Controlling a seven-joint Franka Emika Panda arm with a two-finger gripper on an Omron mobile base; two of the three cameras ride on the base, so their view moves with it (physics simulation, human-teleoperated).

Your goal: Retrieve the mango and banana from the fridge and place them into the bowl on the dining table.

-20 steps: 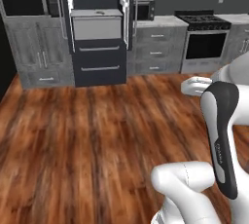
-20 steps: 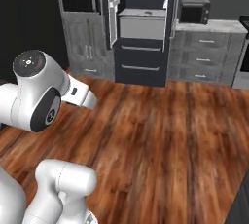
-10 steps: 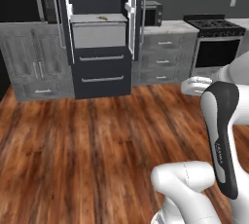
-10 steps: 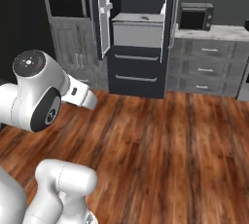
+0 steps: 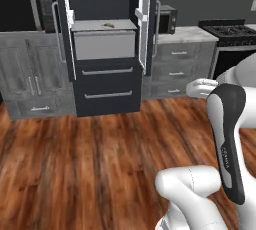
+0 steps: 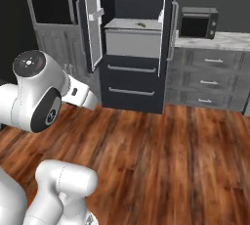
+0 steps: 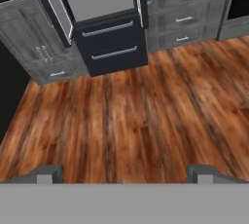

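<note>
The end effector (image 7: 124, 173) hangs with its jaws spread wide and nothing between them, pointing down at bare wooden floor (image 7: 136, 121). Well ahead of it stands the fridge (image 5: 105, 49), both upper doors swung open, its two lower drawers shut. On the pale shelf inside, far beyond the fingertips (image 7: 48, 173), lies a small dark-yellow curved thing, probably the banana (image 5: 107, 24), also visible from the other side (image 6: 140, 24); it is too small to be sure. Grey cabinets (image 5: 27, 81) flank the fridge, and a microwave (image 6: 196, 22) sits on the worktop (image 6: 229, 40) to its right.
</note>
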